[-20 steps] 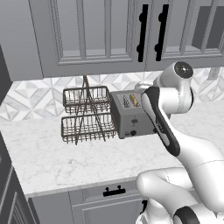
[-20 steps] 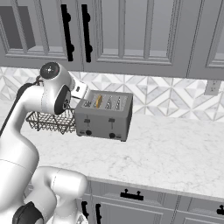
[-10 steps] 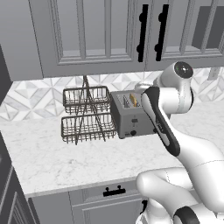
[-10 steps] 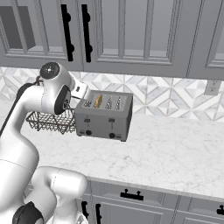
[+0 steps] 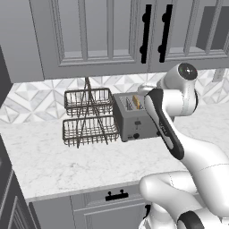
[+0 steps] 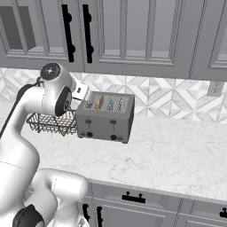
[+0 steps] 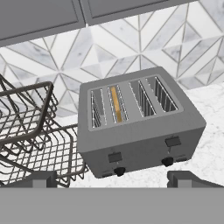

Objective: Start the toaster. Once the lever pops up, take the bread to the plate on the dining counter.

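Note:
The grey four-slot toaster (image 7: 140, 127) stands on the kitchen counter against the tiled wall, also seen at toaster (image 5: 134, 120) and toaster (image 6: 106, 119). A slice of bread (image 7: 116, 104) sits edge-up in its second slot from the left, seen too as bread (image 6: 100, 101). The right front lever is up near the top of its track, the left one partway down. My gripper (image 7: 113, 181) hovers above and in front of the toaster, open, with nothing between its fingertips (image 7: 40, 179). The plate and the dining counter are out of view.
A two-tier wire basket rack (image 5: 89, 118) stands right beside the toaster's left side, also rack (image 7: 30, 131). Upper cabinets (image 6: 133, 35) hang low over the counter. Marble counter (image 6: 173, 155) stretches to the toaster's right; a wall outlet (image 6: 216, 88) sits there.

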